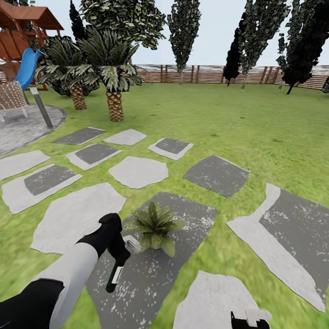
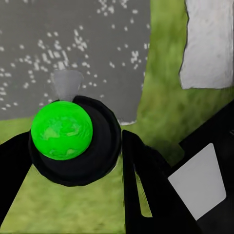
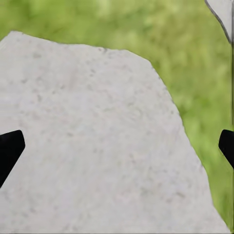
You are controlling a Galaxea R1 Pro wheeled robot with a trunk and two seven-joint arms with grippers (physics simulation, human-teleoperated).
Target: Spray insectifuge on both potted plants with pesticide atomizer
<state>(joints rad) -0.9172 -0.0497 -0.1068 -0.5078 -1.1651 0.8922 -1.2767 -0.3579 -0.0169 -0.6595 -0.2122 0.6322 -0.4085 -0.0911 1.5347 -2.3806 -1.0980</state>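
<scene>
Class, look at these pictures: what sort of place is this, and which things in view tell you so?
Most likely a back garden: a green lawn set with stone paving slabs, a slatted wooden fence behind, and a play frame with a blue slide.

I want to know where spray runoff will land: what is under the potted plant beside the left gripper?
The potted plant sits on a dark grey speckled paving slab bordered by lawn. Its leaves cover the pot and the stone directly beneath.

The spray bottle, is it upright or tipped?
Tipped: the spray bottle slants in the left gripper, spray head up beside the potted plant.
</scene>
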